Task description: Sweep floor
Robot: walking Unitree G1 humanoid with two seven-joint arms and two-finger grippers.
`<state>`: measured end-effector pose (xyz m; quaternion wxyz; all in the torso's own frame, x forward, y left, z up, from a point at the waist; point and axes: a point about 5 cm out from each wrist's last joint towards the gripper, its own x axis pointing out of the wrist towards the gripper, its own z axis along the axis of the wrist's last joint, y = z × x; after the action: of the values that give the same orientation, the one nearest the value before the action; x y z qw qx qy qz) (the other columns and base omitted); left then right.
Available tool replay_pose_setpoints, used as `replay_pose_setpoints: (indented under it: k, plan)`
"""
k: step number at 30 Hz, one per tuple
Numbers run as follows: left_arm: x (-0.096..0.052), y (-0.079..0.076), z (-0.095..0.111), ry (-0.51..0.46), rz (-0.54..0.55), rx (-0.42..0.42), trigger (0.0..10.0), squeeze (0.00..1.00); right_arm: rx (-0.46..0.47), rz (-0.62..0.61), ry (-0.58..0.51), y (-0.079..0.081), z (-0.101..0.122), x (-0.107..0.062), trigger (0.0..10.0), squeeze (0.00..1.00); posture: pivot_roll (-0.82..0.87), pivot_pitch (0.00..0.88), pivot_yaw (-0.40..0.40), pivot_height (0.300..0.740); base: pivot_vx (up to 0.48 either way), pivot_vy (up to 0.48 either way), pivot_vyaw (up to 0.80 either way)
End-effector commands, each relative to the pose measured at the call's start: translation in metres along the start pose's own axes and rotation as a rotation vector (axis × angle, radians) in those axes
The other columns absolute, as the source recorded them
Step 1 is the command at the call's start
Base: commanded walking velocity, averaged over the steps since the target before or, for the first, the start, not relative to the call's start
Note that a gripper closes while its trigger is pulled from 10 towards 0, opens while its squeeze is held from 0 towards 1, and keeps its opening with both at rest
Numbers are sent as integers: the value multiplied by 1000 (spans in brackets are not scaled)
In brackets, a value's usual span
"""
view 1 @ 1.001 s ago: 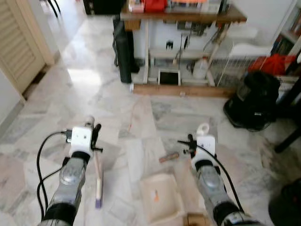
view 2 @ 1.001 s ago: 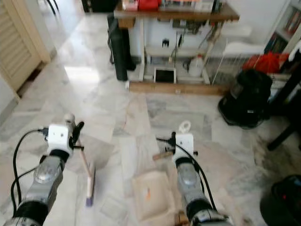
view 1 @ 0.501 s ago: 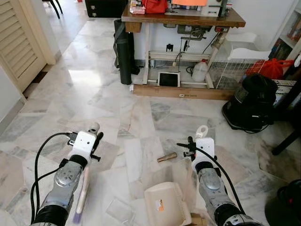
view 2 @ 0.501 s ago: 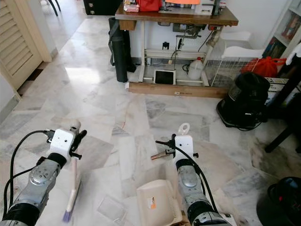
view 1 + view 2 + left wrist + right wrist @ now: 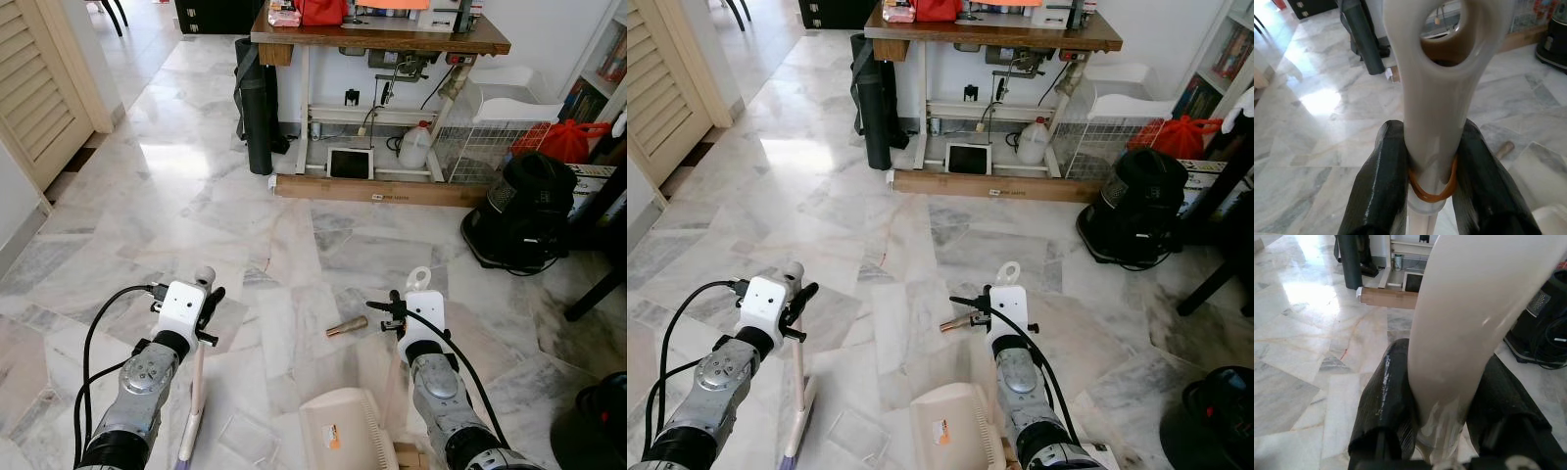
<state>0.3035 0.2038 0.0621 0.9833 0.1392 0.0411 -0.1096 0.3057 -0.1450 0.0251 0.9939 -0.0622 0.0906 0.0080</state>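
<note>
You have two tools in two grippers. The left gripper (image 5: pixel 1432 164) is clenched on the smooth cream plastic handle of one hand broom (image 5: pixel 195 394), which has an orange rubber band (image 5: pixel 1431 195) around it and an oval hanging hole at its end; the broom reaches down to the marble floor (image 5: pixel 157 196), purple bristles low. The right gripper (image 5: pixel 1447 399) grasps the cream handle of one ridged plastic dustpan (image 5: pixel 341 431), which carries a small orange label, unreadable. One brown cylindrical piece (image 5: pixel 347 326) lies on the floor just beyond the dustpan.
</note>
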Motion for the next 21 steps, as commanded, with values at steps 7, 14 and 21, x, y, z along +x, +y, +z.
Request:
replay_pose_setpoints:
  k: [7,14,21]
  plan:
    - [-4,-4,-12,65,-50,-81,10000,0,-5,22,35,2,-6,-2,10000,0,101,58,-33,740,0,0,0]
    - [-2,-6,-12,70,-64,-215,10000,0,-2,34,50,4,-7,-2,10000,0,99,65,-31,740,0,0,0]
    - [4,-1,-4,39,-74,-411,10000,0,-3,38,56,5,-7,-2,10000,0,100,66,-28,740,0,0,0]
